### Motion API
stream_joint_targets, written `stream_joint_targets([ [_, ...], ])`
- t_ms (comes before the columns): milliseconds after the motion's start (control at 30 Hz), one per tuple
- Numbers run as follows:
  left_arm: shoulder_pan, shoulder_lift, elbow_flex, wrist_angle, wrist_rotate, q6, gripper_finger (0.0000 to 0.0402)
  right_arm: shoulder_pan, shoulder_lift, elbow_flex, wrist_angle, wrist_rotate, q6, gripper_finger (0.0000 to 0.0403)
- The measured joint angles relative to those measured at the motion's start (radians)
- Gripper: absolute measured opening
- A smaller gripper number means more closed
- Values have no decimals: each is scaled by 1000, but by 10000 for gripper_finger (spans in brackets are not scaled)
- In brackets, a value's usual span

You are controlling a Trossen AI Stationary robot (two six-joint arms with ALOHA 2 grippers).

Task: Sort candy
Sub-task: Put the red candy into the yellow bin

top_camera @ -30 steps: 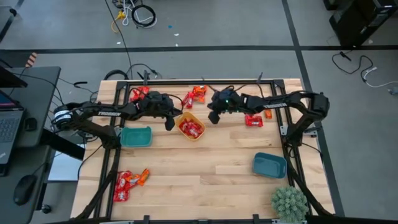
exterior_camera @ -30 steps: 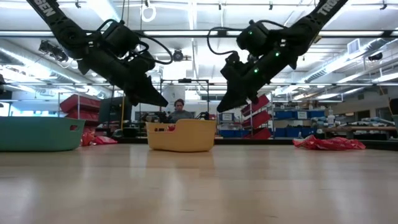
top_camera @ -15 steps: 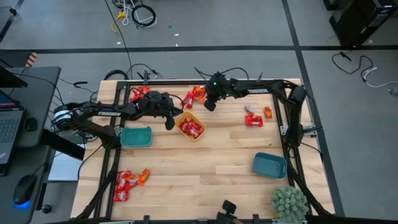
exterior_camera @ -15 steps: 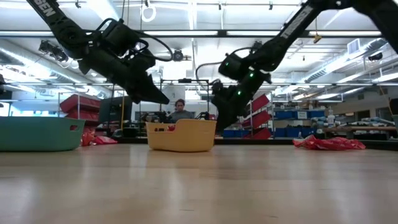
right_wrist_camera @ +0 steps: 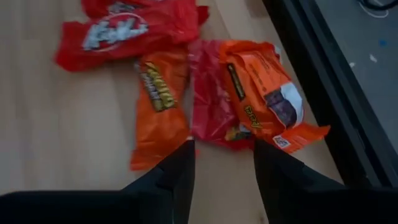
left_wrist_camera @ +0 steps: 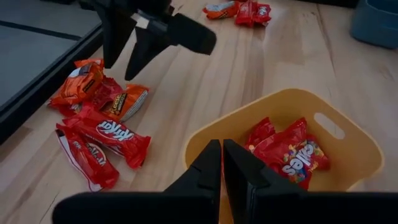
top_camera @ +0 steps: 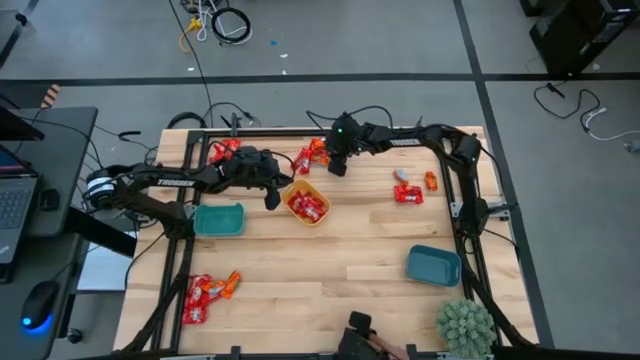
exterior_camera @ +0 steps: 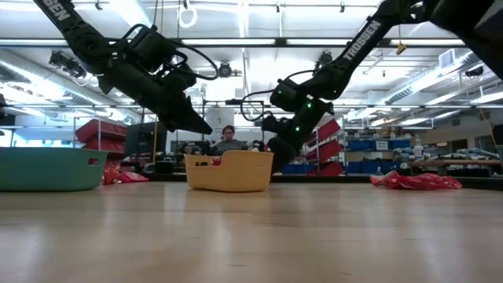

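Candy [right_wrist_camera: 217,93] beneath parted right tool [right_wrist_camera: 222,167]

tabletop [top_camera: 330,255]: pale wood planks, smooth, faint satin sheen, visible grain. frame round it: black metal, matt. candy [right_wrist_camera: 155,93]: crinkled foil-like wrappers, glossy, red and orange with white print. yellow bowl [left_wrist_camera: 348,146]: smooth plastic, matt. teal bowl [top_camera: 218,219] and blue bowl [top_camera: 433,265]: smooth plastic, dull finish. right gripper [right_wrist_camera: 224,165] and left gripper [left_wrist_camera: 222,163]: fingers of dark matt plastic-looking material. floor [top_camera: 400,45]: grey, smooth, dull.
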Motion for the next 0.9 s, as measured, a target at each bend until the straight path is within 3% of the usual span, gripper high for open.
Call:
stream_joint_targets([
  [533, -2, 0, 0, -20, -1, 23, 19, -46, 56, 30, 41, -94, -17, 133],
  [633, -2, 0, 0, -23, -1, 23, 19, -47, 55, 32, 47, -108, -38, 103],
  [767, -2, 0, 0, -29, -1, 23, 19, -45, 55, 30, 48, -109, -73, 21],
  [900, -2, 0, 0, -43, -1, 22, 19, -46, 55, 46, -6, -110, -86, 12],
])
